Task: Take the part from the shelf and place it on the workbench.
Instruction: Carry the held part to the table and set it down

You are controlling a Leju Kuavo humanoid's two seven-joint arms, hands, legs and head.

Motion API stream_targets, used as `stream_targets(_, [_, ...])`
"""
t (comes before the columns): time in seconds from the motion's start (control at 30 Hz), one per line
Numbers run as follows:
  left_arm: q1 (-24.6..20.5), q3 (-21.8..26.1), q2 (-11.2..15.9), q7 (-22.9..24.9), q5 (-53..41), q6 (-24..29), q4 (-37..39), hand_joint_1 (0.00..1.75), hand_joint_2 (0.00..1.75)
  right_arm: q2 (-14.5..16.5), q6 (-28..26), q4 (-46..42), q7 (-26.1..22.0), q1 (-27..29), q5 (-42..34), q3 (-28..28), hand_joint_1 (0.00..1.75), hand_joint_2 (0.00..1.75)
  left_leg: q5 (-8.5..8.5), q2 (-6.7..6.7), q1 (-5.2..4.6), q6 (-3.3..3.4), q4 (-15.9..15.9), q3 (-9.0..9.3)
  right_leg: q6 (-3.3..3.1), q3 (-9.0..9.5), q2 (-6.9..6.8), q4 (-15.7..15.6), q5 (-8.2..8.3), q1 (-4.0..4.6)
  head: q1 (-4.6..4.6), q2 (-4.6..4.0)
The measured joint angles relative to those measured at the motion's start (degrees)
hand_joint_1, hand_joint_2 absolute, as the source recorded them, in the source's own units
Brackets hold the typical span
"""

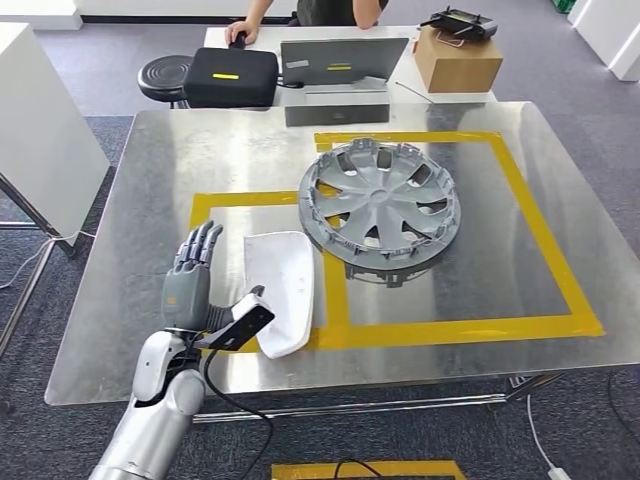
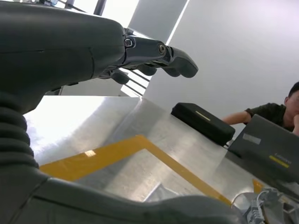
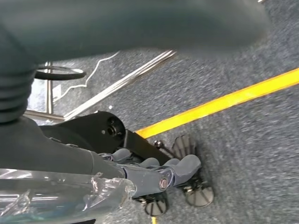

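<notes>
The white curved part [image 1: 281, 288] lies flat on the metal workbench [image 1: 143, 190], across the yellow tape near the front edge. My left hand [image 1: 192, 282] hovers just left of it, fingers spread and pointing away from me, palm empty. Its thumb reaches toward the part's near left edge. In the left wrist view the left hand [image 2: 70, 51] has its fingers [image 2: 166, 53] stretched out above the bare tabletop. My right hand [image 3: 159, 175] hangs down over the carpet, its fingers loosely extended with nothing between them.
A grey wheel cover [image 1: 380, 205] lies across the left edge of the large yellow-taped rectangle [image 1: 543, 235], right of the part. Behind the bench stand a laptop [image 1: 340, 62], a black case [image 1: 230, 77] and a cardboard box [image 1: 456, 62]; a person [image 1: 317, 12] sits there. A white cabinet [image 1: 41, 130] stands at left.
</notes>
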Motion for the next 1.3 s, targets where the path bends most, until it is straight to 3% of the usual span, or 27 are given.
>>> stream_targets(0.07, [1.1, 1.1, 0.3, -1.6, 1.5, 0.0, -1.1, 0.00, 0.00, -0.1, 1.0, 0.0, -1.0, 0.3, 0.0, 0.0, 0.00, 0.00, 0.19, 0.15, 0.14, 0.02, 0.0, -0.18, 0.33, -2.45, -0.45, 7.4, -4.65, -0.19, 0.10, 0.00])
stream_targets(0.13, [2.8, 2.1, 0.4, -3.2, 2.7, 0.0, -2.2, 0.00, 0.00, -0.3, 1.9, 0.0, -2.4, 1.0, 0.0, 0.0, 0.00, 0.00, 0.40, 0.29, 0.24, -0.26, 0.0, -0.46, 0.64, -3.56, -0.69, 12.7, -6.97, -0.43, 0.07, 0.00])
stream_targets(0.17, [3.6, 2.4, 0.4, -3.9, 3.0, 0.1, -2.6, 0.00, 0.00, -0.5, 2.2, 0.0, -2.9, 1.4, 0.0, 0.0, 0.00, 0.00, 0.56, 0.29, 0.35, -0.47, 0.0, -0.62, 0.76, -2.62, -0.73, 12.1, -6.55, -0.53, 0.07, 0.00])
stream_targets(0.27, [5.6, 3.0, 0.1, -5.6, 4.5, 1.1, -3.7, 0.00, 0.00, -1.3, 4.6, 0.0, -2.7, 2.1, -0.2, 0.0, 0.00, 0.00, 1.16, 0.10, 0.75, -1.42, 0.2, -1.16, 1.22, 4.92, -0.57, 1.0, -2.92, -0.80, 0.12, 0.00])
stream_targets(0.3, [6.0, 3.2, -0.1, -6.3, 5.4, 1.6, -4.0, 0.00, 0.00, -1.7, 5.8, 0.0, -2.3, 2.2, -0.2, 0.0, 0.00, 0.00, 1.41, 0.03, 0.73, -1.81, 0.3, -1.29, 1.12, 6.66, -0.28, -1.7, -2.25, -0.84, 0.06, 0.00])
stream_targets(0.33, [6.4, 3.4, -0.3, -7.0, 6.4, 2.0, -4.1, 0.00, 0.00, -2.0, 6.8, 0.0, -1.8, 2.2, -0.2, 0.0, 0.00, 0.00, 1.68, -0.04, 0.65, -2.19, 0.4, -1.41, 0.88, 7.40, 0.02, -2.9, -2.15, -0.84, 0.00, 0.00])
stream_targets(0.43, [7.2, 3.9, -0.6, -8.4, 8.6, 2.7, -4.4, 0.00, 0.00, -2.9, 8.1, 0.0, -1.2, 2.3, -0.2, 0.0, 0.00, 0.00, 2.31, -0.17, 0.63, -3.20, 0.4, -1.87, -0.71, 6.39, 0.10, -2.9, -1.69, -0.77, -0.25, 0.00])
stream_targets(0.47, [7.5, 4.1, -0.6, -8.6, 8.9, 2.7, -4.4, 0.00, 0.00, -3.1, 8.2, 0.0, -1.2, 2.3, -0.2, 0.0, 0.00, 0.00, 1.30, -0.17, 0.71, -3.50, 1.1, -2.36, -1.33, 5.89, -0.08, -2.9, -1.27, -0.78, -0.33, 0.00])
stream_targets(0.53, [7.8, 4.5, -0.6, -8.7, 9.2, 2.8, -4.5, 0.00, 0.00, -3.5, 8.3, 0.0, -1.0, 2.4, 0.0, 0.0, 0.00, 0.00, -3.54, -0.14, 0.82, -4.00, 5.9, -4.31, -2.24, 4.70, -0.47, -3.0, -0.18, -0.78, -0.51, 0.00])
stream_targets(0.6, [8.0, 4.7, -0.6, -8.8, 9.3, 2.8, -4.5, 0.00, 0.00, -3.6, 8.3, 0.0, -0.9, 2.4, 0.0, 0.0, 0.00, 0.00, -8.57, -0.12, 0.81, -4.23, 13.6, -6.44, -2.51, 3.18, -0.84, -2.9, 0.95, -0.59, -0.59, 0.00])
stream_targets(0.63, [8.0, 4.8, -0.6, -8.8, 9.3, 2.8, -4.5, 0.00, 0.00, -3.7, 8.3, 0.0, -0.9, 2.5, 0.0, 0.0, 0.00, 0.00, -9.47, -0.12, 0.80, -4.21, 16.3, -6.74, -2.52, 2.43, -1.08, -2.9, 1.50, -0.48, -0.59, 0.00])
stream_targets(0.67, [8.1, 4.8, -0.6, -8.9, 9.3, 2.8, -4.5, 0.00, 0.00, -3.7, 8.3, 0.0, -0.9, 2.5, 0.0, 0.0, 0.00, 0.00, -9.08, -0.12, 0.77, -4.07, 17.1, -6.10, -2.48, 1.69, -1.30, -2.9, 2.06, -0.37, -0.58, 0.00])
stream_targets(0.7, [8.2, 4.9, -0.6, -8.9, 9.3, 2.8, -4.5, 0.00, 0.00, -3.7, 8.3, 0.0, -0.9, 2.6, 0.0, 0.0, 0.00, 0.00, -7.84, -0.09, 0.73, -3.85, 15.9, -4.41, -2.41, 0.97, -1.54, -2.9, 2.62, -0.28, -0.57, 0.00])
stream_targets(0.73, [8.2, 5.0, -0.6, -8.9, 9.3, 2.8, -4.5, 0.00, 0.00, -3.7, 8.3, 0.0, -0.9, 2.6, 0.0, 0.0, 0.00, 0.00, -6.48, 0.17, 0.66, -3.61, 13.0, -1.73, -2.34, 0.33, -1.84, -2.9, 3.18, -0.21, -0.57, 0.00])
stream_targets(0.8, [8.0, 5.0, -0.7, -9.2, 9.7, 3.0, -4.7, 0.00, 0.00, -3.8, 8.3, 0.0, -0.9, 2.6, 0.0, 0.0, 0.00, 0.00, -5.93, 1.59, 0.31, -3.09, 4.9, 4.44, -2.03, -0.50, -2.38, -2.8, 4.13, 0.01, -0.60, 0.00])
stream_targets(0.87, [7.9, 5.3, -1.1, -10.5, 11.2, 3.6, -4.9, 0.00, 0.00, -4.1, 8.5, 0.0, -1.0, 2.8, 0.0, 0.0, 0.00, 0.00, -6.76, 2.34, -0.12, -2.47, 0.1, 7.32, -1.47, -0.67, -3.11, -2.8, 5.04, 0.10, -0.68, 0.00])
stream_targets(0.93, [8.2, 6.5, -1.4, -13.0, 13.4, 4.3, -4.9, 0.00, 0.00, -4.7, 9.2, 0.0, -1.0, 3.0, 0.0, 0.0, 0.00, 0.00, -6.13, 1.59, -0.25, -1.62, -0.5, 6.85, -0.71, -0.65, -3.77, -3.1, 5.66, -0.12, -0.85, 0.00])
stream_targets(0.97, [8.3, 7.4, -1.7, -14.4, 14.3, 4.5, -4.9, 0.00, 0.00, -5.1, 9.7, 0.0, -0.9, 3.1, -0.1, 0.0, 0.00, 0.00, -5.58, 1.17, -0.23, -1.19, -0.6, 6.44, -0.34, -0.96, -3.59, -2.8, 4.94, -0.23, -0.92, 0.00])
stream_targets(1.03, [8.7, 9.5, -2.5, -17.1, 15.7, 4.7, -5.0, 0.00, 0.00, -5.7, 10.5, 0.0, -0.7, 3.5, -0.1, -0.1, 0.00, 0.00, -4.24, 0.28, -0.08, -0.51, -0.7, 5.23, 0.19, -2.36, -2.43, 1.3, 0.32, -0.33, -0.77, 0.00])
stream_targets(1.1, [9.1, 11.7, -3.2, -19.4, 16.8, 4.7, -5.0, 0.00, 0.00, -6.3, 10.9, 0.0, -0.5, 3.8, -0.1, -0.1, 0.00, 0.00, -2.84, -0.68, -0.17, -0.20, -0.6, 3.61, 0.29, -4.16, -1.54, 8.9, -5.17, -0.25, -0.54, 0.00])
stream_targets(1.13, [9.4, 12.8, -3.4, -20.2, 17.3, 4.7, -5.1, 0.00, 0.00, -6.5, 11.0, 0.0, -0.5, 3.8, -0.1, -0.1, 0.00, 0.00, -2.15, -1.18, -0.24, -0.19, -0.6, 2.76, 0.20, -4.48, -1.38, 12.0, -6.33, -0.18, -0.51, 0.00])
stream_targets(1.17, [9.6, 13.7, -3.5, -20.6, 17.6, 4.7, -5.1, 0.00, 0.00, -6.7, 11.1, 0.0, -0.4, 3.8, -0.1, -0.1, 0.00, 0.00, -1.48, -1.65, -0.31, -0.22, -0.5, 1.93, 0.05, -4.00, -1.30, 13.3, -6.22, -0.10, -0.51, 0.00])
stream_targets(1.2, [9.8, 14.5, -3.5, -20.8, 17.9, 4.7, -5.1, 0.00, 0.00, -6.8, 11.1, 0.0, -0.4, 3.8, -0.1, -0.1, 0.00, 0.00, -0.83, -2.21, -0.36, -0.30, -0.5, 1.13, -0.20, -2.47, -1.14, 12.6, -5.12, 0.00, -0.51, 0.00])
stream_targets(1.23, [10.0, 15.1, -3.6, -21.0, 18.2, 4.7, -5.4, 0.00, 0.00, -6.9, 11.1, 0.0, -0.4, 3.8, -0.1, -0.1, 0.00, 0.00, -0.18, -2.84, -0.38, -0.44, -0.5, 0.39, -0.55, 0.19, -0.57, 9.7, -3.66, 0.09, -0.51, 0.00])
stream_targets(1.3, [10.4, 16.3, -3.7, -21.2, 19.3, 4.8, -6.6, 0.00, 0.00, -7.2, 11.1, 0.0, -0.4, 3.7, -0.1, -0.1, 0.00, 0.00, 1.04, -4.00, -0.40, -0.82, -0.4, -0.80, -1.31, 6.56, 1.81, 1.0, -2.94, 0.15, -0.56, 0.00])
